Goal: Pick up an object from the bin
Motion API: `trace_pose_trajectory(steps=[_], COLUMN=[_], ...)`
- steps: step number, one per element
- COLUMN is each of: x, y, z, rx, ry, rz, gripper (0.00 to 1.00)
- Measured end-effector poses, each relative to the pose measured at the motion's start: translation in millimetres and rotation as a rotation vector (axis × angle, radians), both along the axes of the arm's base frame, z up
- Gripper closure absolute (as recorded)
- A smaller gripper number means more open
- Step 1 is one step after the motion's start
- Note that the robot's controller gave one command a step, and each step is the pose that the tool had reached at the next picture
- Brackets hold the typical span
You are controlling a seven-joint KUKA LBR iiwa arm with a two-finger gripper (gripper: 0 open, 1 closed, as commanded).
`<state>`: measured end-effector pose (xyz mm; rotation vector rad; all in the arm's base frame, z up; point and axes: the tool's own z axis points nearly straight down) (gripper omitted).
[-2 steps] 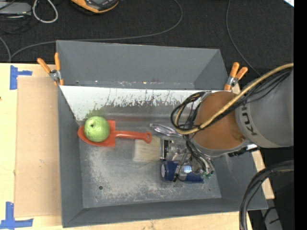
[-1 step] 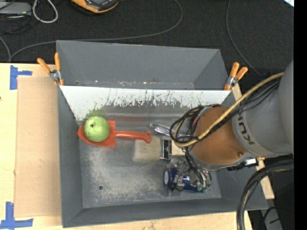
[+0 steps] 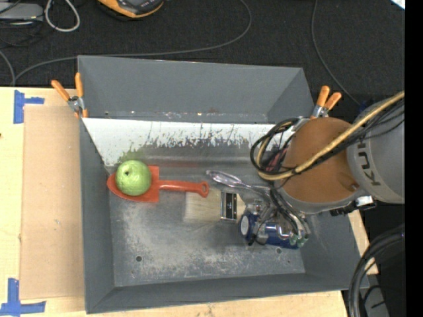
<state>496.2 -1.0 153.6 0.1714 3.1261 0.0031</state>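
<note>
Hanging: I see the two-finger gripper (image 3: 274, 230) low over the floor of the grey metal bin (image 3: 192, 104), under the arm's orange wrist cover (image 3: 324, 157).
Grip state: wide or narrow, I cannot tell from here.
Nearest thing: small blue-and-silver object (image 3: 254, 228), at the gripper's left edge; touching or apart, I cannot tell.
Next out: flat paintbrush with pale bristles and black ferrule (image 3: 208, 208), just left of the gripper, bristles pointing away from it.
Above brush: clear plastic piece (image 3: 225, 177), near the gripper's upper left.
Far left: green apple (image 3: 133, 177) sitting in an orange plastic scoop (image 3: 182, 187), well apart from the gripper.
</note>
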Motion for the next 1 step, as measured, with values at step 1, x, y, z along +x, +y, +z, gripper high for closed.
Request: trace_pose_trajectory(steps=[1], x=[8.9], y=[10.4], z=[43.5], rx=[0.001], ry=[0.007], rz=[-0.012], gripper=[1.00])
